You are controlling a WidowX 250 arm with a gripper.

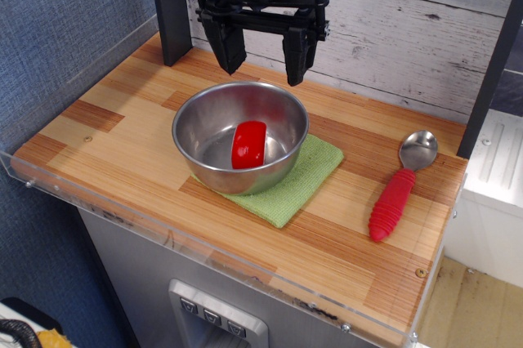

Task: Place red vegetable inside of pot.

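Shiny steel pot [204, 131], glossy red vegetable [248, 144] (plastic), matt cloth [294, 185]

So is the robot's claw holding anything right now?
No, nothing is held. The gripper hangs open and empty above the pot, and the red vegetable already sits inside the pot.

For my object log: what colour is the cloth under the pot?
Light green cloth, partly under the pot; observation.image view.

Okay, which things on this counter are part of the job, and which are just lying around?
Part of the job:
- red vegetable, already inside the pot
- pot
- gripper, open and empty above the pot

Just lying about:
- green cloth, partly under the pot
- spoon with red handle
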